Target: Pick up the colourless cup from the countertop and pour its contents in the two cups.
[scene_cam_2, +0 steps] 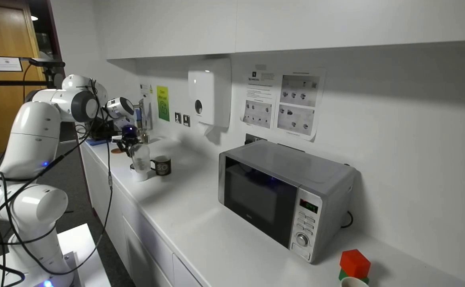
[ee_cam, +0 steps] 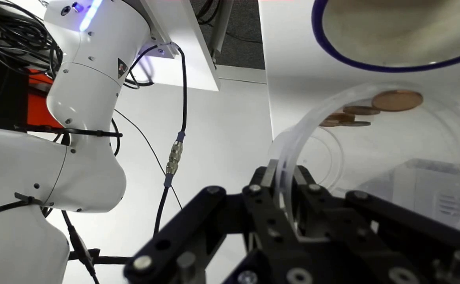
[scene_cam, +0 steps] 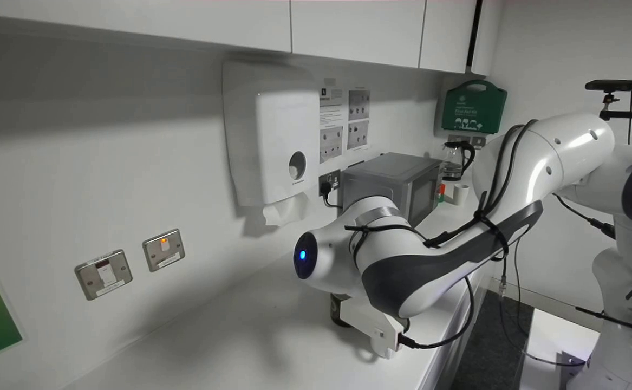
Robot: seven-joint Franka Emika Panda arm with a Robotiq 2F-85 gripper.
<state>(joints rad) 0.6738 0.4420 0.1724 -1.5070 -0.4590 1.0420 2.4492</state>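
The gripper (ee_cam: 287, 175) was clenched on the rim of the colourless cup (ee_cam: 387, 157), one wall pinched between its jaws, the body reaching out beyond them; copper-coloured discs (ee_cam: 397, 100) lay inside. The cup was probably light, thin plastic, smooth and slightly yielding, liable to swivel about so narrow a hold; a deeper bite on the wall seemed steadier. Below the gripper stood the white mug (scene_cam_2: 139, 176), and farther off the dark mug (scene_cam_2: 163, 165).

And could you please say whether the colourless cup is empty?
Not empty: the wrist view shows brown, coin-like discs inside the colourless cup.
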